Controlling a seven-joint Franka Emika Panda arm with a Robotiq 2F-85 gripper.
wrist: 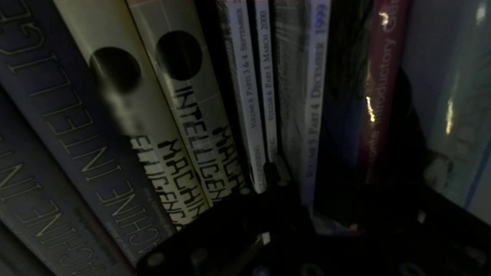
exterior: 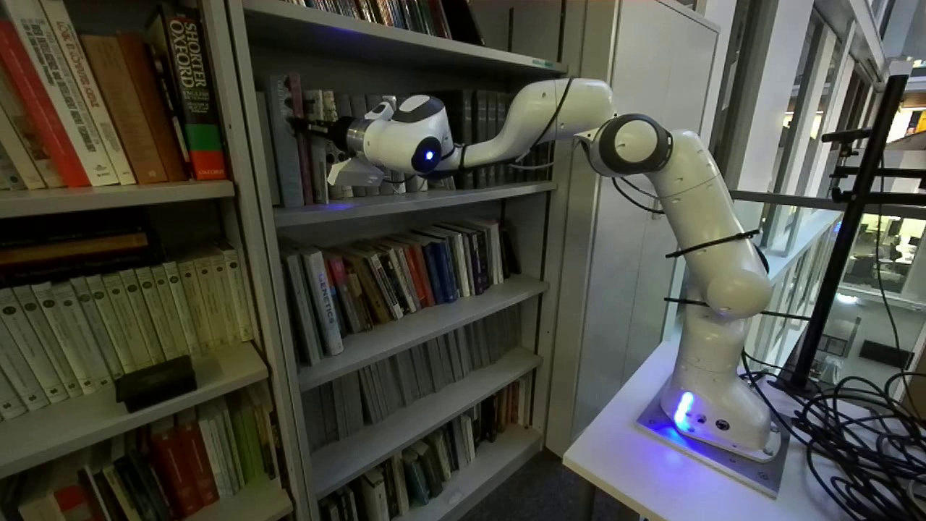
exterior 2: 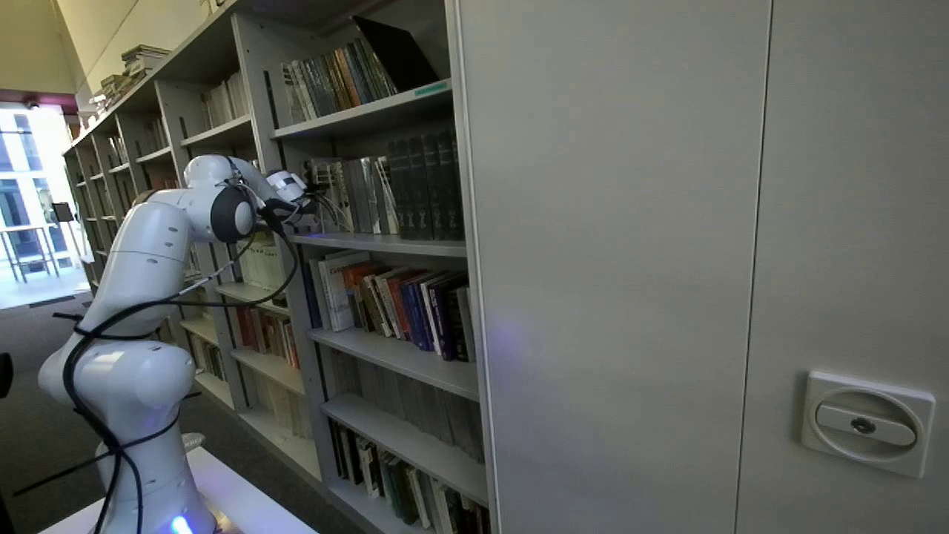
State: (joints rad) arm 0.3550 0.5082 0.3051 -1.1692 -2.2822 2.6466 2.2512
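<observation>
Closed jaws stand directly in front of the March 2000 journal [wrist: 268,76], any grip on it unclear.

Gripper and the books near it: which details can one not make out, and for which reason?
Red book, wrist view: end of the title, cut off by the top edge.
"Volume 5 Part 4" journal, wrist view: foot of its spine, hidden by the gripper.
Left yellowish book, wrist view: start of "Intelligence", blurred.
Pale book at the right, wrist view: title, too blurred.
Whether the gripper holds anything: wrist view too dark, exterior views too small.
</observation>
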